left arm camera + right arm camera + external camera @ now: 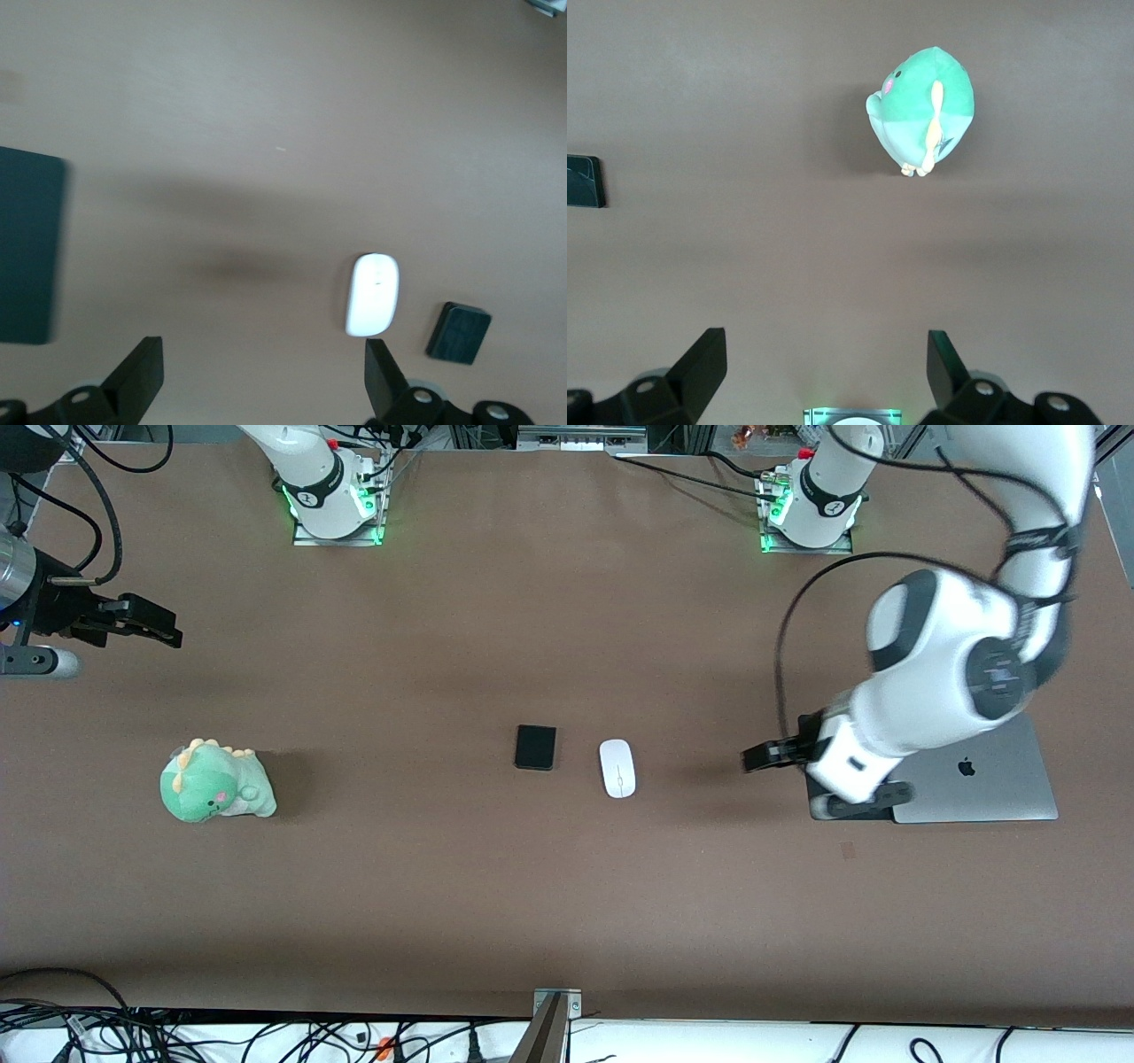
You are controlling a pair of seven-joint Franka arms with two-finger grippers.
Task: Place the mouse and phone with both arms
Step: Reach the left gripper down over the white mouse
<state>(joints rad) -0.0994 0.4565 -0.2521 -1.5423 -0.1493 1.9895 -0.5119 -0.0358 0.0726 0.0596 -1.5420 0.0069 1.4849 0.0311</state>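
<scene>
The white oval mouse (617, 768) lies mid-table, and the small black phone (536, 747) lies flat beside it toward the right arm's end. My left gripper (751, 759) hovers open over bare table between the mouse and the laptop, holding nothing. In the left wrist view the mouse (372, 294) and phone (458, 333) lie out past my open left gripper (261, 354). My right gripper (164, 631) hangs open and empty over the table's right-arm end. In the right wrist view my right gripper (824, 350) is open over bare table, and the phone (583, 181) shows at the frame's edge.
A green plush dinosaur (217, 781) sits toward the right arm's end, also seen as the plush (921, 106) in the right wrist view. A silver laptop (983, 775) lies shut at the left arm's end, partly under the left arm. A dark flat mat (27, 248) lies beside it.
</scene>
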